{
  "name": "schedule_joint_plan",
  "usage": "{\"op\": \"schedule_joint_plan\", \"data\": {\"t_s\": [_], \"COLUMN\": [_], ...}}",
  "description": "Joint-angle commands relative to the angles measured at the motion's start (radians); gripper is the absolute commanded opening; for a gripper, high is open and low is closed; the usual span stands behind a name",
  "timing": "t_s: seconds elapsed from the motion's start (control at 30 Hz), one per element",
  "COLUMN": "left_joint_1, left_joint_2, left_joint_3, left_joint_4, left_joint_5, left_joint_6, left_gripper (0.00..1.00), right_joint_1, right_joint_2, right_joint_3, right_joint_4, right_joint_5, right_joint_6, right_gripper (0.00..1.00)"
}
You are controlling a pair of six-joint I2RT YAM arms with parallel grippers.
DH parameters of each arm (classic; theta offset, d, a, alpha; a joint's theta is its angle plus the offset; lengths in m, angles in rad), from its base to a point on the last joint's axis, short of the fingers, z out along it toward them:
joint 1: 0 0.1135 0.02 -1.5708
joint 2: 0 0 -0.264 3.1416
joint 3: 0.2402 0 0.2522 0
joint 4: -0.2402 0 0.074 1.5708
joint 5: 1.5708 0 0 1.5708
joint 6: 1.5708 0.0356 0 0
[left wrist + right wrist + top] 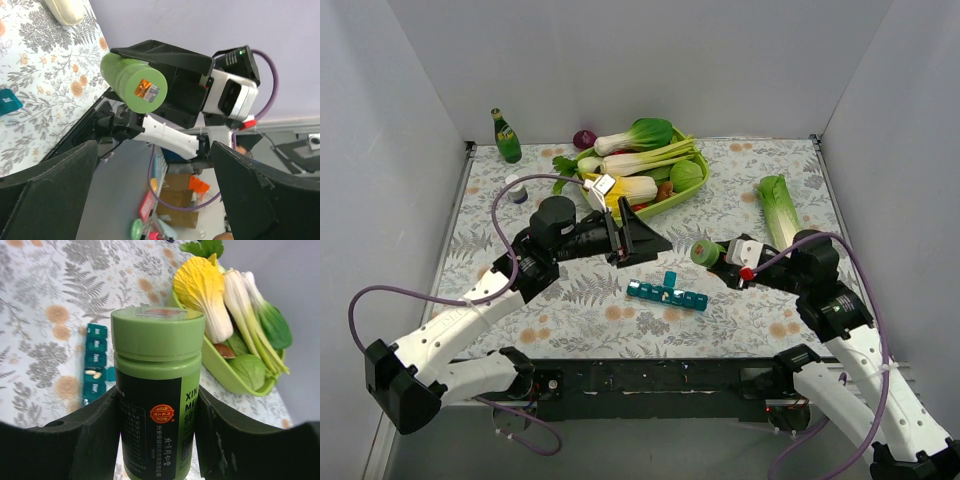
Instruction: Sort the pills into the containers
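- table (520, 300) under a leaf-and-flower cloth.
- lime-green basket (672, 203) of vegetables, at 12 o'clock from the table's middle.
- left gripper (642, 232) near the middle of the table, at 6 o'clock from the basket, its jaws spread wide and holding nothing.
- right gripper (715, 258) at 3 o'clock from the left one, jaws clamped on the sides of a green bottle (157, 365) with its cap on.
- teal pill strip (665, 294) flat on the cloth at 7 o'clock from the bottle, apart from both grippers, one lid standing up.
- pale pills (93, 374) in one open compartment.
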Motion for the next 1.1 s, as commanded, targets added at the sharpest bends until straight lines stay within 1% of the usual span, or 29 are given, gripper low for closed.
{"op": "schedule_joint_plan", "data": {"t_s": [0.0,0.03,0.1,0.17,0.3,0.4,0.47,0.63,0.67,0.77,0.83,0.87,0.9,0.97,1.0,1.07], "left_joint_1": [-0.107,-0.127,-0.175,-0.195,-0.247,-0.273,-0.281,-0.299,-0.299,-0.305,-0.308,-0.31,-0.31,-0.311,-0.311,-0.311], "left_joint_2": [0.018,0.038,0.069,0.115,0.179,0.23,0.258,0.293,0.298,0.316,0.325,0.327,0.33,0.333,0.333,0.336], "left_joint_3": [0.025,0.041,0.076,0.116,0.184,0.259,0.283,0.308,0.309,0.317,0.325,0.325,0.328,0.336,0.336,0.337], "left_joint_4": [-0.01,-0.046,-0.08,-0.113,-0.185,-0.272,-0.3,-0.301,-0.301,-0.303,-0.303,-0.301,-0.303,-0.303,-0.303,-0.301], "left_joint_5": [-0.194,-0.264,-0.315,-0.367,-0.484,-0.564,-0.579,-0.579,-0.581,-0.579,-0.581,-0.581,-0.581,-0.573,-0.569,-0.547], "left_joint_6": [-0.121,-0.136,-0.144,-0.167,-0.202,-0.211,-0.213,-0.222,-0.222,-0.224,-0.218,-0.213,-0.21,-0.19,-0.184,-0.163], "left_gripper": [0.97,0.98,0.98,0.98,0.91,0.87,0.84,0.8,0.77,0.73,0.66,0.64,0.58,0.52,0.45,0.41], "right_joint_1": [0.035,0.041,0.056,0.069,0.084,0.089,0.09,0.093,0.093,0.093,0.095,0.093,0.093,0.093,0.093,0.093], "right_joint_2": [-0.016,-0.011,-0.005,0.0,-0.002,-0.002,-0.002,-0.002,0.0,-0.002,-0.002,-0.002,-0.002,-0.003,-0.002,0.003], "right_joint_3": [0.018,0.017,0.017,0.014,0.006,0.0,-0.003,-0.008,-0.008,-0.011,-0.012,-0.011,-0.011,-0.012,-0.012,-0.012], "right_joint_4": [0.042,0.049,0.053,0.054,0.063,0.063,0.063,0.063,0.062,0.062,0.063,0.063,0.063,0.063,0.063,0.065], "right_joint_5": [0.147,0.172,0.192,0.212,0.226,0.229,0.23,0.229,0.226,0.227,0.226,0.226,0.226,0.223,0.22,0.213], "right_joint_6": [-0.178,-0.191,-0.201,-0.208,-0.199,-0.19,-0.185,-0.169,-0.167,-0.161,-0.153,-0.15,-0.147,-0.13,-0.121,-0.091], "right_gripper": [0.01,0.01,0.01,0.01,0.01,0.01,0.01,0.01,0.01,0.01,0.01,0.01,0.01,0.01,0.01,0.01]}}
